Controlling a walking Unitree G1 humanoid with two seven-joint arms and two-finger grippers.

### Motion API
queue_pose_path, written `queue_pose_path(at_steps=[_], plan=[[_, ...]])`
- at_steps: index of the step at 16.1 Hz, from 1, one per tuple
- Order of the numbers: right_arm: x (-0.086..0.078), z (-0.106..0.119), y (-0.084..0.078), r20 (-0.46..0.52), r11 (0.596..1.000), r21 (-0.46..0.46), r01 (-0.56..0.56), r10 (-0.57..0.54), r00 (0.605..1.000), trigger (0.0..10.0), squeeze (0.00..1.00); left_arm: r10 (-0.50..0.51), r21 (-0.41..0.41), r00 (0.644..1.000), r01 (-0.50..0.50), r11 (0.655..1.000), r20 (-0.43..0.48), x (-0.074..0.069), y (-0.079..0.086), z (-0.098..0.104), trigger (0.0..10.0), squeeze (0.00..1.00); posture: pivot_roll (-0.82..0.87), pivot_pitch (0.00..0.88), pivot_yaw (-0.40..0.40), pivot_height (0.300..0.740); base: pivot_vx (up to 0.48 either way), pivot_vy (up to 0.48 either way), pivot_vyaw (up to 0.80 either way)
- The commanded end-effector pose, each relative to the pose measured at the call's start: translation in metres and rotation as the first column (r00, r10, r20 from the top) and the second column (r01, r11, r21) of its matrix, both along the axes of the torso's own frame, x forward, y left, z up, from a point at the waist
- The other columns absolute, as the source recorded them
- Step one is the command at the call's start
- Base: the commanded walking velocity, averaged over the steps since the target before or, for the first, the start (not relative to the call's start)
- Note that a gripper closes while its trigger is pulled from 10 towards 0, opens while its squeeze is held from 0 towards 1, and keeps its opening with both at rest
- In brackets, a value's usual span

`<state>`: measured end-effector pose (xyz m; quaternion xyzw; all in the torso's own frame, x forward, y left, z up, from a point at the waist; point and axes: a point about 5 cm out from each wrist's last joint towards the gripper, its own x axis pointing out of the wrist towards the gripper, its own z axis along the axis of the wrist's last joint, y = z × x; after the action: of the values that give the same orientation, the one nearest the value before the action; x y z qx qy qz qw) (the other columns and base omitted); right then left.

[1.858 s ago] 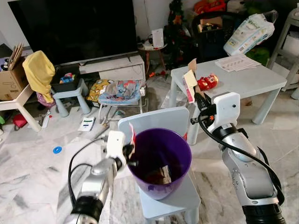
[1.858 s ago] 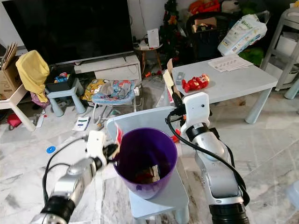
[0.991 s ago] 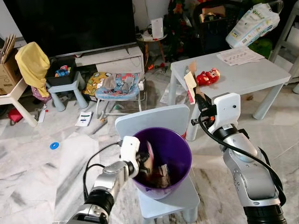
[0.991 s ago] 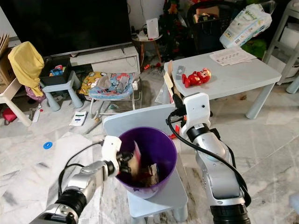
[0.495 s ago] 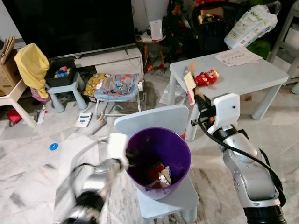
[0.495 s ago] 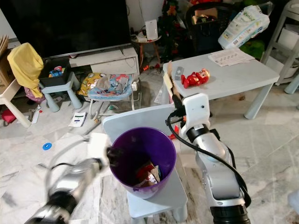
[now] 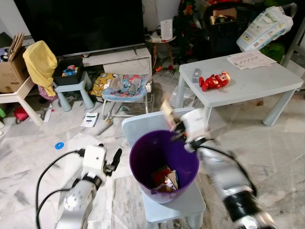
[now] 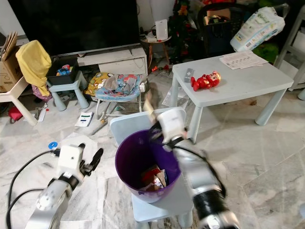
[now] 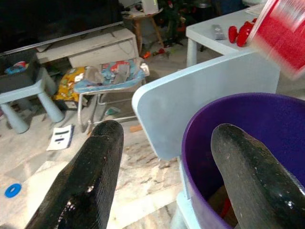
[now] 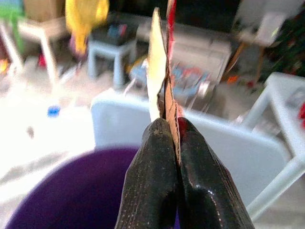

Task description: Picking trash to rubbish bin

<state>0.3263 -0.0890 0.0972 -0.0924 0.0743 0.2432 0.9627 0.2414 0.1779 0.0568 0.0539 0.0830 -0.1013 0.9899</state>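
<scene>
A purple bin stands on a small pale blue chair, with wrappers lying at its bottom. My left gripper is open and empty, just left of the bin and outside it; the left wrist view shows its fingers spread with nothing between them. My right gripper, blurred by motion, sits over the bin's far rim. It is shut on a flat piece of cardboard with a red printed side, which stands upright above the gripper.
A grey table with a red toy stands to the right. Behind the chair are a baby bouncer, a small stool and a TV stand. A blue ring and papers litter the marble floor.
My left gripper came out of the bin and opened; the wrapper it held now lies inside. My right arm swung left, carrying the cardboard over the bin's far rim.
</scene>
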Motion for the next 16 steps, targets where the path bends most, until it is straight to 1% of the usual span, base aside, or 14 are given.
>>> queue_pose_path(at_steps=[1,3,5,6,7,8,10,11,12,13,15,16], plan=[[0.003,-0.015,0.007,-0.067,0.997,-0.066,-0.043,0.039,0.997,10.0,0.0,0.017,0.016,1.0,-0.018,1.0,0.012,-0.004,0.003,0.006,10.0,0.0,0.13,0.01,0.033,0.74,0.0,0.0,0.0],[0.003,-0.029,0.009,-0.13,0.992,-0.113,-0.052,0.037,0.991,10.0,0.0,0.027,0.024,1.0,-0.027,0.999,0.015,-0.006,0.004,0.008,10.0,0.0,0.14,0.007,0.032,0.74,0.0,0.0,0.0],[0.0,-0.042,0.006,-0.179,0.986,-0.158,-0.052,0.023,0.983,10.0,0.0,0.027,0.026,1.0,-0.027,0.999,0.017,-0.005,0.005,0.009,10.0,0.0,0.13,0.006,0.038,0.74,0.0,0.0,0.0],[-0.001,-0.047,0.003,-0.182,0.981,-0.19,-0.046,0.01,0.983,10.0,0.17,0.022,0.029,1.0,-0.022,0.999,0.014,-0.003,0.006,0.009,10.0,0.0,0.13,0.006,0.041,0.74,0.0,0.0,0.0],[-0.002,-0.048,0.002,-0.181,0.978,-0.202,-0.046,0.009,0.984,10.0,0.17,0.019,0.031,1.0,-0.02,0.999,0.014,-0.002,0.006,0.009,10.0,0.0,0.13,0.006,0.041,0.74,0.0,0.0,0.0],[-0.001,-0.053,-0.004,-0.168,0.968,-0.249,-0.03,-0.012,0.986,10.0,1.0,0.008,0.03,1.0,-0.008,1.0,0.0,-0.003,0.005,0.009,10.0,0.0,0.13,0.007,0.046,0.74,0.0,0.0,0.0],[0.001,-0.056,-0.012,-0.137,0.956,-0.292,0.009,-0.051,0.989,10.0,1.0,-0.074,-0.051,0.996,0.071,0.996,-0.059,-0.009,-0.003,0.004,10.0,0.0,0.13,0.011,0.049,0.74,0.0,0.0,0.0],[0.001,-0.056,-0.013,-0.133,0.954,-0.298,0.013,-0.055,0.99,10.0,1.0,-0.097,-0.076,0.993,0.091,0.993,-0.07,-0.011,-0.006,0.003,10.0,0.0,0.13,0.011,0.049,0.74,0.0,0.0,0.0],[0.001,-0.056,-0.013,-0.126,0.953,-0.302,0.02,-0.06,0.99,10.0,1.0,-0.14,-0.11,0.985,0.128,0.986,-0.105,-0.015,-0.01,-0.001,10.0,0.0,0.13,0.011,0.049,0.74,0.0,0.0,0.0],[0.002,-0.056,-0.013,-0.12,0.952,-0.305,0.02,-0.06,0.991,10.0,1.0,-0.143,-0.12,0.983,0.128,0.984,-0.119,-0.015,-0.01,-0.002,10.0,0.0,0.13,0.011,0.051,0.74,0.0,0.0,0.0],[0.003,-0.056,-0.011,-0.109,0.949,-0.314,0.015,-0.052,0.993,10.0,1.0,-0.2,-0.154,0.966,0.175,0.972,-0.166,-0.015,-0.01,-0.009,10.0,0.0,0.13,0.009,0.054,0.74,0.0,0.0,0.0],[0.003,-0.056,-0.01,-0.106,0.949,-0.315,0.014,-0.05,0.993,10.0,1.0,-0.207,-0.159,0.962,0.179,0.971,-0.179,-0.015,-0.009,-0.012,10.0,0.0,0.13,0.007,0.055,0.74,0.0,0.0,0.0]])
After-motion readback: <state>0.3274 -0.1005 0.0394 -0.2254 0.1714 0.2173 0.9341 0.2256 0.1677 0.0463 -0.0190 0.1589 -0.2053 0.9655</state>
